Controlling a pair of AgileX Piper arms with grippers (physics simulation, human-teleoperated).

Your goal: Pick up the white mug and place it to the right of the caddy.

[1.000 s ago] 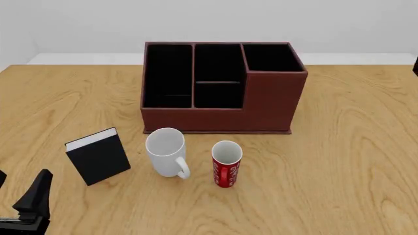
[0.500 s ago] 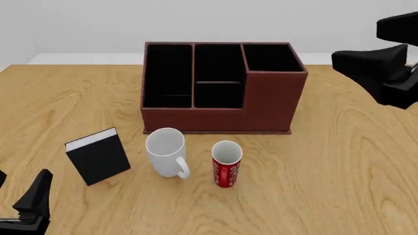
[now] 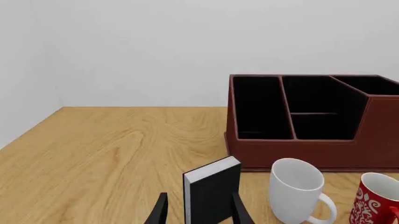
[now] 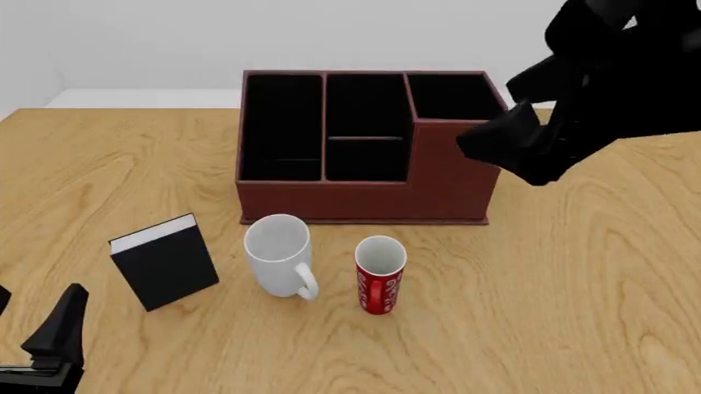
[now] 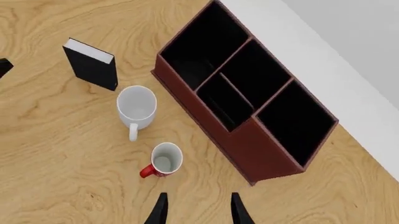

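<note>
- The white mug [image 4: 279,254] is seen upright on the table [image 4: 570,279], just in front of the caddy [image 4: 367,148] and apart from it, with its handle turned toward the near edge.
- A red mug with white pattern [image 4: 379,274] stands just beside it on the right, and a black book [image 4: 164,263] stands on its left. The mug is therefore flanked on both sides, so an approach from above is judged to be the easier one.
- The right gripper [image 5: 196,212] is held high over the table near the tall right section of the caddy. Its fingers [image 5: 237,210] are parted with nothing between them, probably so that the mug can be reached from above.
- The left gripper [image 3: 198,214] is kept low at the near left corner, looking toward the book. Its fingers [image 3: 159,212] are also spread and empty.
- The bare table to the right of the caddy is where the mug is to be set. The mug is not yet touched, so the task is judged to be at its beginning.
</note>
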